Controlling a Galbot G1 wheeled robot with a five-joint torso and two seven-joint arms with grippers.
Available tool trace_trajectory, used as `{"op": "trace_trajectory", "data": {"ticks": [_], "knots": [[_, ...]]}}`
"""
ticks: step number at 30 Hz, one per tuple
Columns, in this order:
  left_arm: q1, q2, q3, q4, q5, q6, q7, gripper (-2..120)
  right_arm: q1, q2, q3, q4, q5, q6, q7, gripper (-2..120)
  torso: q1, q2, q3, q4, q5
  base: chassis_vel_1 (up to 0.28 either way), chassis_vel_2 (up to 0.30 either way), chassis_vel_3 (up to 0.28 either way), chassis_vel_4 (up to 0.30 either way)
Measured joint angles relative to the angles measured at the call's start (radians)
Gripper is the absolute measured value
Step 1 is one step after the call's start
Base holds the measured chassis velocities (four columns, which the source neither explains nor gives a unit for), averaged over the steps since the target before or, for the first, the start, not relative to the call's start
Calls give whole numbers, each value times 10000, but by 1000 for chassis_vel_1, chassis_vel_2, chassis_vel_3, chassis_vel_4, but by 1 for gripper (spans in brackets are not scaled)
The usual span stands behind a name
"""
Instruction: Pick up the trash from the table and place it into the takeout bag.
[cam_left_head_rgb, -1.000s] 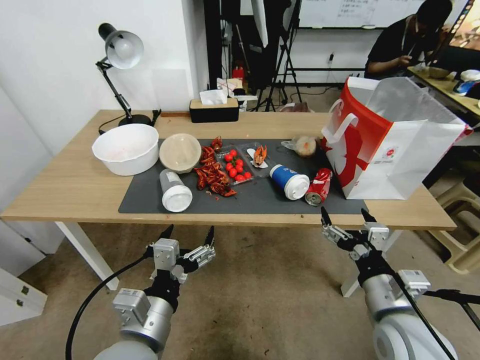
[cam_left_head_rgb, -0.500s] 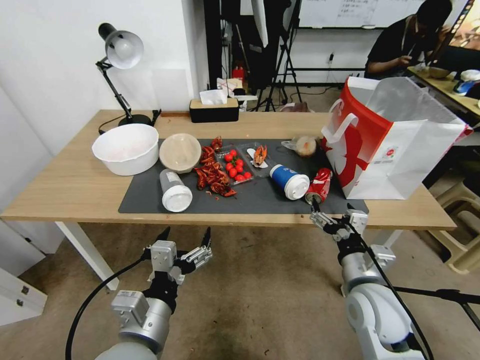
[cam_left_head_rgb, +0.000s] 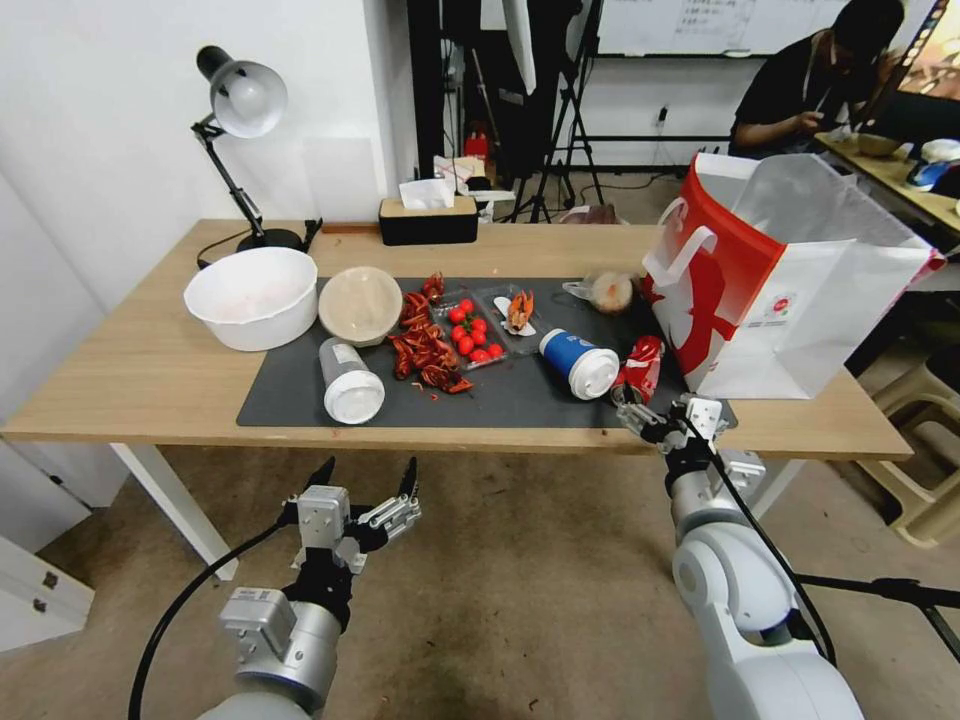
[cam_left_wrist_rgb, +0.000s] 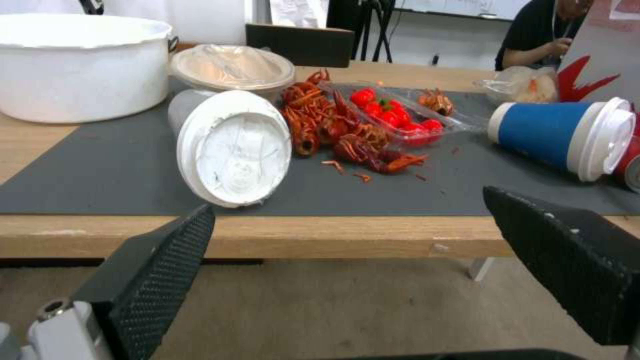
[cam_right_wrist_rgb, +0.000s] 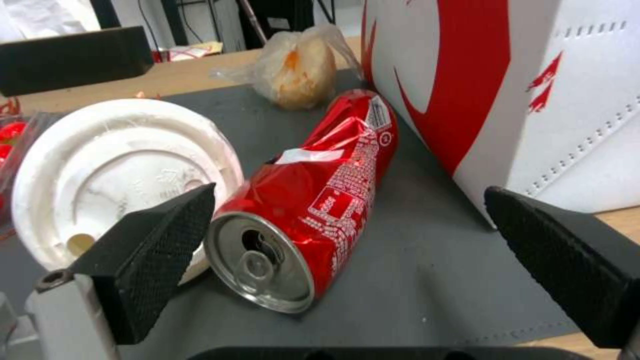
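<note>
Right gripper (cam_left_head_rgb: 665, 412) is up at the near edge of the table (cam_left_head_rgb: 150, 370), with its two black fingers (cam_right_wrist_rgb: 143, 260) spread wide apart and holding nothing. Just past the fingers lies the can (cam_right_wrist_rgb: 313, 200), red and crushed, on its side on the grey mat (cam_right_wrist_rgb: 413, 260), with its open top facing the gripper. The can is not touched by either finger. Right beside the can, on the gripper's left, lies the blue cup (cam_left_head_rgb: 578, 363) on its side, its white lid (cam_right_wrist_rgb: 120, 175) turned this way and close against the can. On the other side of the can stands the bag (cam_left_head_rgb: 780, 270), tall, red and white, with white handles. Behind the can, near the bag, sits a small clear bag (cam_right_wrist_rgb: 300, 70) with something pale and orange in it. Farther to the left on the mat are red crawfish shells (cam_left_head_rgb: 425, 350), a clear tray (cam_left_head_rgb: 470, 330) of little tomatoes, a clear cup (cam_left_head_rgb: 350, 380) lying down with a white lid, and a beige bowl (cam_left_head_rgb: 360, 303). A big white bowl (cam_left_head_rgb: 252, 297) sits past those partly on the bare wood. Left gripper (cam_left_head_rgb: 365, 478) hangs low in front of the table, well apart from everything, with its fingers spread too and nothing in them.
</note>
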Motion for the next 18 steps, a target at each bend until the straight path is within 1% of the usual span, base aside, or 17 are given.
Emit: {"op": "trace_trajectory", "data": {"ticks": [8, 18], "knots": [[-12, -9, 0, 59, 2, -8, -6, 100, 332, -45, -113, -223, 68, -270, 13, 100, 0, 0, 0, 0, 0, 0, 0, 0, 0], [-16, -15, -17, 65, -21, -29, -45, 100, 643, -83, -171, -351, 125, -924, 114, 100, 0, 0, 0, 0, 0, 0, 0, 0, 0]]}}
